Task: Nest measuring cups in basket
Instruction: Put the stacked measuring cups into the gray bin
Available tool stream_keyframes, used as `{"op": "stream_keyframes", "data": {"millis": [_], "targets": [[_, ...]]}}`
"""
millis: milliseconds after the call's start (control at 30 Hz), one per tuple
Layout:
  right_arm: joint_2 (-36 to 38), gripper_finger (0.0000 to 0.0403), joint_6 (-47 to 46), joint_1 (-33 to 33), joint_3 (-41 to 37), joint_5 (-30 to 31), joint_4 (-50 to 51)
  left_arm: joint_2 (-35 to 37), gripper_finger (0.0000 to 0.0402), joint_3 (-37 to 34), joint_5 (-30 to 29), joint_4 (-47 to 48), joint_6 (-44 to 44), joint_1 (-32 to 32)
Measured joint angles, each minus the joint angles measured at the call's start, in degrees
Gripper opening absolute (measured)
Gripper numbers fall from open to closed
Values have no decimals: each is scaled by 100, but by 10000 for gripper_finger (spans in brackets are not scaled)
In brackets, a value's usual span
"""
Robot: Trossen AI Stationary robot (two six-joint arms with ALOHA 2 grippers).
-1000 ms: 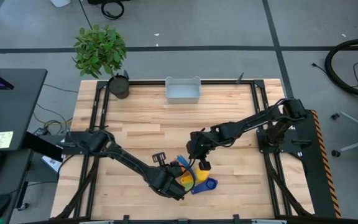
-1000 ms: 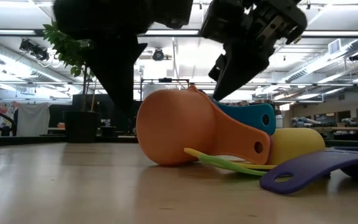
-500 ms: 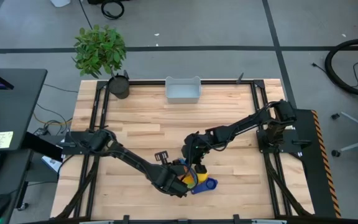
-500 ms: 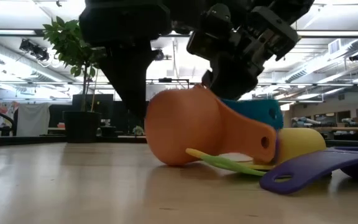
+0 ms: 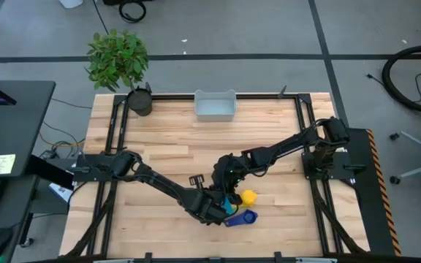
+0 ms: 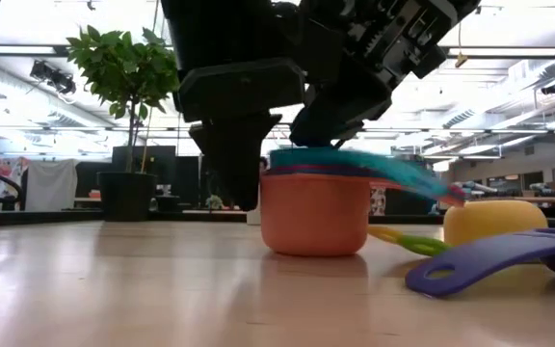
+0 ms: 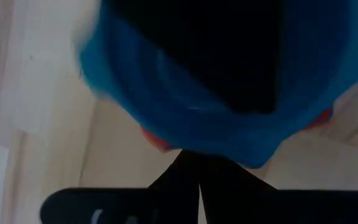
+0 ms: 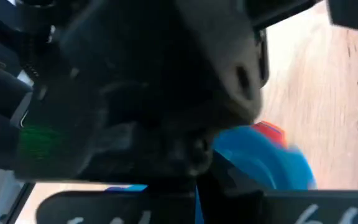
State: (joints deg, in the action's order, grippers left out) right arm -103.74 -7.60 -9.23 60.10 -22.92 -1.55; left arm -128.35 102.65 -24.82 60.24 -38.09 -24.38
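The basket [image 5: 215,107] is sitting at the far edge of the table [image 5: 167,146], well apart from both arms, and its grey inside is showing nothing in it. The measuring cups are all lying near the front of the table.

In the low view an orange cup [image 6: 315,212] is standing upright on the wood, mouth up, with a purple rim and a blue cup [image 6: 355,160] nesting inside it; the blue cup's flat handle is sticking out level toward the yellow cup [image 6: 494,222]. A green handle [image 6: 408,240] is lying on the table between the orange cup and the yellow one. A purple cup's handle [image 6: 489,262] is lying flat in the foreground, its long axis running across the picture. From above, a dark blue cup [image 5: 244,217] is resting just beside the yellow cup [image 5: 248,196].

The left gripper [image 5: 218,207] and the right gripper [image 5: 227,177] are both crowding over the stack. Both are clenched shut; whether either is pinching a cup, I cannot tell. In the left wrist view the left gripper's fingers [image 7: 199,186] are pressing together just beside the blue cup [image 7: 197,93].

A potted plant [image 5: 120,62] is standing at the far left corner.
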Motion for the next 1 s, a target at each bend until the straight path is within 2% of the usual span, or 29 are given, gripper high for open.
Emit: {"op": "stream_keyframes", "data": {"millis": [200, 433, 700, 833, 1000], "targets": [[150, 4, -30, 29, 0, 259, 305, 0, 3, 0, -140, 710, -112, -24], [733, 4, -11, 85, 0, 690, 960, 178, 5, 0, -404, 1768, -806, -204], [1985, 15, -230, 85, 0, 837, 2015, 1018, 5, -2, -989, 2380, -1428, -350], [2504, 24, -343, 75, 2, 826, 2033, 1421, 6, 0, -1183, 2464, -1530, -409], [2918, 21, 1, -28, 2, 800, 1977, 1739, 6, 0, -1372, 2509, -1531, -500]]}}
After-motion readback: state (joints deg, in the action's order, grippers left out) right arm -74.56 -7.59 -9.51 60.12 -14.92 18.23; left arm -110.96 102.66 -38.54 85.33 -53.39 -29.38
